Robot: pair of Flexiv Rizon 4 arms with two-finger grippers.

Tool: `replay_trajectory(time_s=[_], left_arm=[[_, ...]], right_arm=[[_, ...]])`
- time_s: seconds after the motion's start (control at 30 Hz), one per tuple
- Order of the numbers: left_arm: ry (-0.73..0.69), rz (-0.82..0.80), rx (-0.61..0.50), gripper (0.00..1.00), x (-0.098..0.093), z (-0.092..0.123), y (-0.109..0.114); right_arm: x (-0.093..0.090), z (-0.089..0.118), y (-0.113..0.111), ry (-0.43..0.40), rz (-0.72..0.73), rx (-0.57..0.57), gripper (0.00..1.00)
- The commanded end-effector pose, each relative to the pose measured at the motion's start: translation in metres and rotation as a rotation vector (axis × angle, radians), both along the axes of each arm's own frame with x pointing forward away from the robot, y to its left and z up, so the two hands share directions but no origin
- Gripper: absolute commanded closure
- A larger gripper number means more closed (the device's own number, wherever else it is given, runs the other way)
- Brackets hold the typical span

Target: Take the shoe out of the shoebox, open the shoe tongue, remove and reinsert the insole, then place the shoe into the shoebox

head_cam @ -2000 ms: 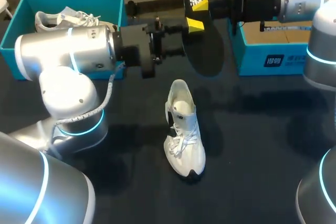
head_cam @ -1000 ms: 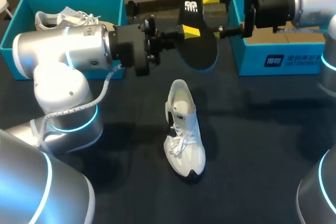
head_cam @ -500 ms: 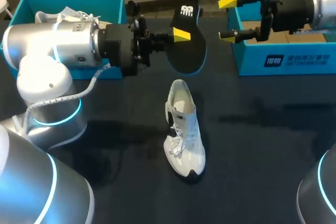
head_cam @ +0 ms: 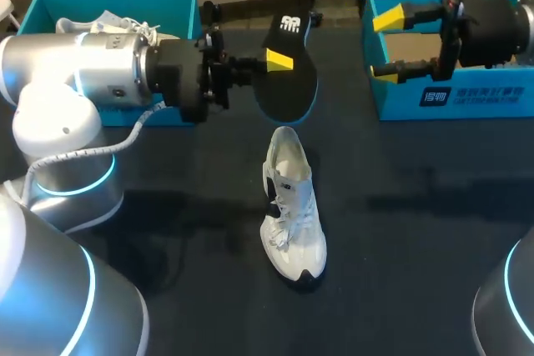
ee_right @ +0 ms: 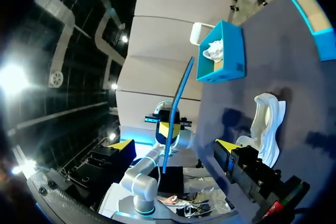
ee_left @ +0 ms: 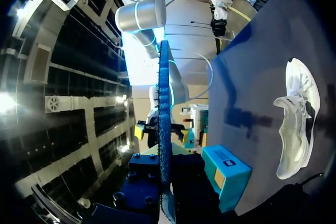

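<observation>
Head view: fixed, high and behind the robot, tilted down on the dark surface (head_cam: 417, 231) at mid-range. Left arm (head_cam: 83, 81) enters from frame left, right arm (head_cam: 492, 22) from upper right. Left wrist view: looks out from that arm's wrist, very close and edge-on to the insole (ee_left: 164, 129), with the surface tipped sideways beside it. Right wrist view: looks past its yellow-tipped fingers (ee_right: 119, 145) toward the left arm, from farther off. All three share the insole and the white shoe (head_cam: 292, 206). Head and right wrist views also share the blue shoebox (ee_right: 220, 51).

Black insole (head_cam: 288, 81) in left gripper (head_cam: 279, 61)
</observation>
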State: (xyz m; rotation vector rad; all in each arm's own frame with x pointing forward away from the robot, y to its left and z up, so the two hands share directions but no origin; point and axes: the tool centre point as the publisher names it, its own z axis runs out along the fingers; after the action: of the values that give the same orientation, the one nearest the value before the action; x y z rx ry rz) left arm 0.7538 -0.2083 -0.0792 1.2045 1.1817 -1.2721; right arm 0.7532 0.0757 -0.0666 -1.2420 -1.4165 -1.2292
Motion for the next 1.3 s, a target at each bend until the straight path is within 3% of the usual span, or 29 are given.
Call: replay_trajectory(time_s=[0.03, 0.47, 0.73, 0.97, 1.3], left_arm=[[-0.002, 0.001, -0.001, 1.0, -0.001, -0.001, 0.0], [-0.002, 0.001, -0.001, 1.0, -0.001, -0.001, 0.0], [0.198, -0.018, 0.092, 1.0, -0.015, 0.008, -0.001], [0.455, 0.0, 0.131, 1.0, -0.021, 0.011, 0.001], [1.038, 0.037, 0.292, 1.0, -0.033, 0.012, 0.008]], right_arm=[[-0.006, 0.001, -0.006, -0.015, -0.007, -0.002, 0.0], [-0.006, 0.0, -0.008, -0.025, -0.007, -0.013, 0.0], [-0.006, 0.0, -0.008, -0.025, -0.007, -0.013, 0.0], [-0.006, 0.0, -0.008, -0.025, -0.007, -0.013, 0.0], [-0.006, 0.0, -0.008, -0.025, -0.007, -0.013, 0.0]])
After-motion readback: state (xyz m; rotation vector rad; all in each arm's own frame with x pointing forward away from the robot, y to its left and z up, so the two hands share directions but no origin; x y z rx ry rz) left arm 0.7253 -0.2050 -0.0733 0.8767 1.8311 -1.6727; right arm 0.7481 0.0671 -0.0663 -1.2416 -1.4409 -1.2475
